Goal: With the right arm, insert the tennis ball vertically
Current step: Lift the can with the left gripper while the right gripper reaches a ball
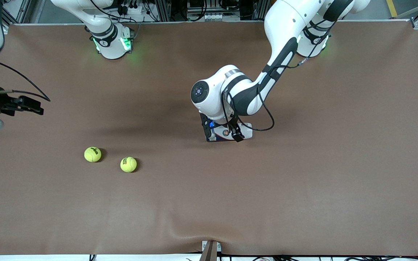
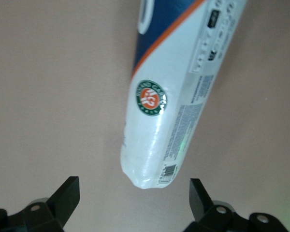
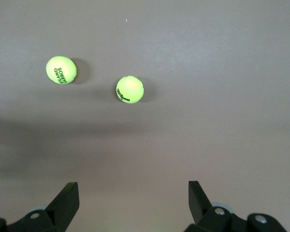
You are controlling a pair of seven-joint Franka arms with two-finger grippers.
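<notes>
The right gripper hangs in the air at the right arm's end of the table, fingers spread apart and empty, with two tennis balls lying close together on the table ahead of it. The left gripper, fingers also apart, hovers directly over a ball can lying on its side. Likely trouble: closing on one ball could nudge its neighbour rolling, and the can is not yet upright to receive anything.

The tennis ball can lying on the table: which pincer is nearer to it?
Left. The left pincer hangs open directly over the tennis ball can; the right pincer, also open, is toward the right arm's end.
</notes>
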